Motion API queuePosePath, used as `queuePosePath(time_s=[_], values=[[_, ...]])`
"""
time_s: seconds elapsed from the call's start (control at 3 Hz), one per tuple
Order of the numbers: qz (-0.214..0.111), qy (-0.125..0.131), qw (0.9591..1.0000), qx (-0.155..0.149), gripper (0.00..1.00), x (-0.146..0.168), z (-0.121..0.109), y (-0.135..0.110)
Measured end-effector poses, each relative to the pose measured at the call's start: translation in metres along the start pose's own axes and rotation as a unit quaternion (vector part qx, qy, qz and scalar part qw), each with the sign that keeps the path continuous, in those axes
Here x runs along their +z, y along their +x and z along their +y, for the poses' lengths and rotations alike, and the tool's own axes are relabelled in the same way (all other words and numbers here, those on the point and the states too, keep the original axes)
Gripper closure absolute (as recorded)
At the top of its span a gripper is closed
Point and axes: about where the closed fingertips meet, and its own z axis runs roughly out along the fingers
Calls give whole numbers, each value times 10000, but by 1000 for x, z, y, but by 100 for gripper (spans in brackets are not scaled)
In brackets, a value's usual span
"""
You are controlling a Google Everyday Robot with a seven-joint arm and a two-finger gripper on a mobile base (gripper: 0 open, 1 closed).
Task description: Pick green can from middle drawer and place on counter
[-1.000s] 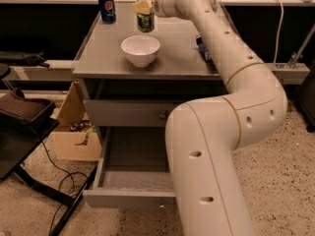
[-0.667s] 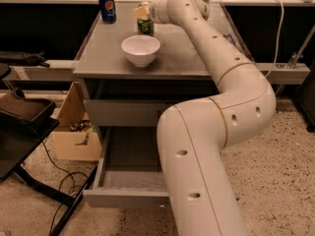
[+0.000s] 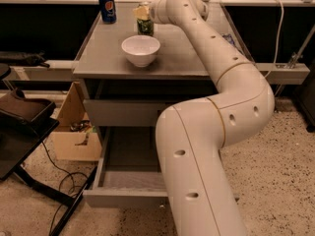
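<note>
Tool: the tool [image 3: 142, 13] is at the far end of the table [image 3: 187, 58], over its back edge, reaching in sideways from the wrist.
Tool state: letting go. It is opening around the upper part of the can [image 3: 144, 27], with a pale finger lying across the can near its top.
Can: out of the drawer and up at table level, near the back edge. It is behind the bowl [image 3: 141, 49], with the Pepsi can [image 3: 107, 6] off to one side and apart from it.
Key relation: the can sits inside the tool, not beside it. Its long axis is upright and the tool's approach is level, so the grip crosses the can's side.
Can base: at the table surface or just above it. I cannot tell whether it touches.
Drawer: the drawer [image 3: 128, 156] stands pulled out below, its floor bare where it shows. The arm hides the rest.
Step in hand: by my judgement, the release, with the task nearly done.
Next move calls for: opening the rest of the way, then drawing back level, the way the wrist points.
Risk: a dragging finger could tip the can toward the bowl.
</note>
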Motion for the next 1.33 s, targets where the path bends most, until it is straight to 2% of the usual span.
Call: queuePosePath(time_s=[0.33, 0.67, 1.0, 1.33], values=[[0, 0, 10000, 0, 31, 0, 0, 0], [0, 0, 10000, 0, 8, 0, 0, 0], [1, -1, 10000, 0, 0, 0, 0, 0], [-16, -51, 10000, 27, 0, -2, 1, -1]])
